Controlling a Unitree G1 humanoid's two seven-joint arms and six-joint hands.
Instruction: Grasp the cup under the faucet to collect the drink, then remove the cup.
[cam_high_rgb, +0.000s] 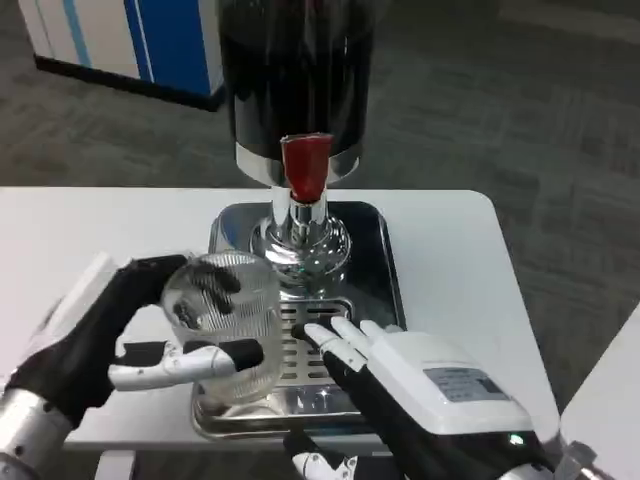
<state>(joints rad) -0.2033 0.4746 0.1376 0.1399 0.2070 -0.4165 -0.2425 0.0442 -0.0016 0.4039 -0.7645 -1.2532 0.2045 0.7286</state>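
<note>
The white bench (110, 225) spans the frame, with grey carpet floor (480, 100) beyond it and a blue-and-white cabinet (150, 45) at the far left. On the bench stands a drink dispenser (296, 80), its tank dark with liquid, above a polished chrome base tray (385, 260). A red tap handle (305, 165) sticks out at the front of the tank, and the chrome faucet (300, 240) sits right below it. A slotted drip grate (300, 345) lies in the front part of the tray.

The right hand (410, 385) is held in the air at the near right, its white back up, its fingers (335, 345) stretched forward and lying close together over the right part of the grate; they hold nothing. The left hand (120, 335) comes in from the near left and grips the ribbed clear plastic cup (225, 325), one finger wrapped across the near wall and others curled round the far side by the rim. The cup stands upright over the left edge of the tray, just left of the faucet and not directly beneath it. It looks empty, though the ribbed wall and reflections make that hard to judge
</note>
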